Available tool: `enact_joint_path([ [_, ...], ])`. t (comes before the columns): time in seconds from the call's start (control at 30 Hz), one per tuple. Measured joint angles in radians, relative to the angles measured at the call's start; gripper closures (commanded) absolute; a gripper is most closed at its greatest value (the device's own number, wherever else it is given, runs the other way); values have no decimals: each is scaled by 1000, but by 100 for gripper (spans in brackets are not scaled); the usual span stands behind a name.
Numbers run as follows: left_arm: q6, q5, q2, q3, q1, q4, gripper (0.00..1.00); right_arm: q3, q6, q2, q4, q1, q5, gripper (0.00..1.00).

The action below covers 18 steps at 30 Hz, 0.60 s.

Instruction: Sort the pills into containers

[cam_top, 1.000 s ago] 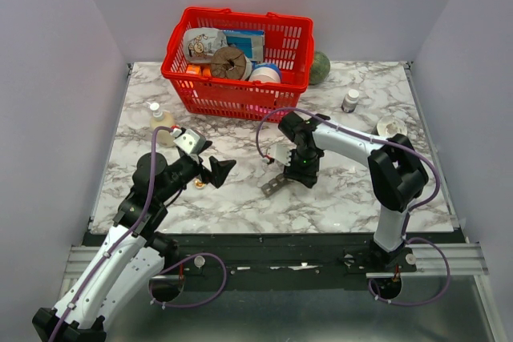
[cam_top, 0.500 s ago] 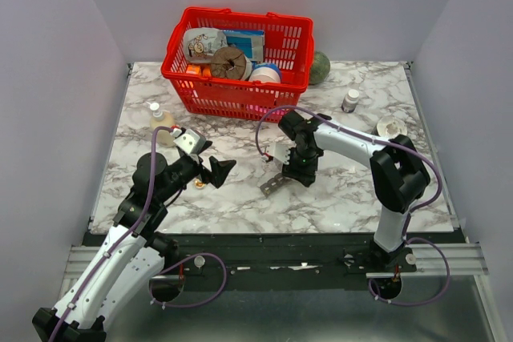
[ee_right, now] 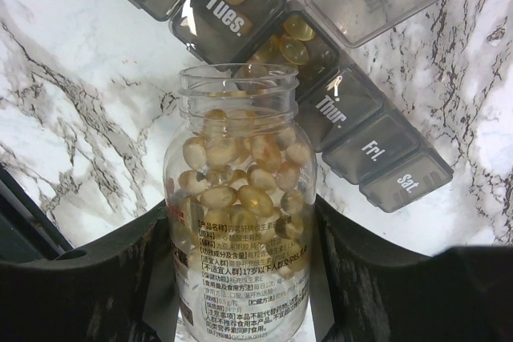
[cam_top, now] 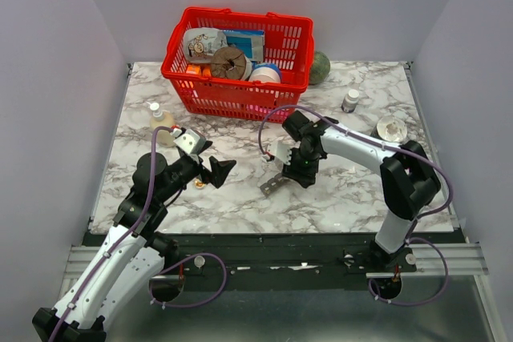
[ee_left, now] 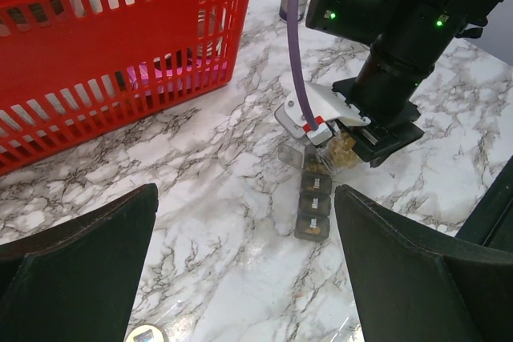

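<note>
Yellow softgel pills [ee_right: 294, 47] lie in the 1 open compartment of the long dark grey plastic pill organiser [ee_right: 353, 114], between the lids marked Tues. and Thur. The strip sits on the white marble table [cam_top: 240, 206] near its middle, just in front of the right arm. The right gripper [ee_right: 240, 278] clamps a clear plastic bottle [ee_right: 240, 198] of the same softgels, its mouth tipped over that compartment. Over the last 1 s the right arm's elbow has swung outward while the strip stayed put. I read that as the pour being adjusted, with Thur., Fri. and Sat. not yet opened. The left gripper [ee_left: 248, 254] hangs spread wide and empty, well apart. Only the right wrist view shows readable labels. The top view hides them under the wrist, and the left wrist view adds the red mesh basket [ee_left: 120, 54] beyond.
</note>
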Motion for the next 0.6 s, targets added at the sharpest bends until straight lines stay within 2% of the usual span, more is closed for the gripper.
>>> enact_joint_path([
  [0.4, -1, 6, -7, -6, 0, 1, 1, -53, 31, -107, 95, 0, -72, 99],
  [0.6, -2, 3, -22, -19, 0, 5, 1, -90, 56, -213, 160, 0, -123, 99],
])
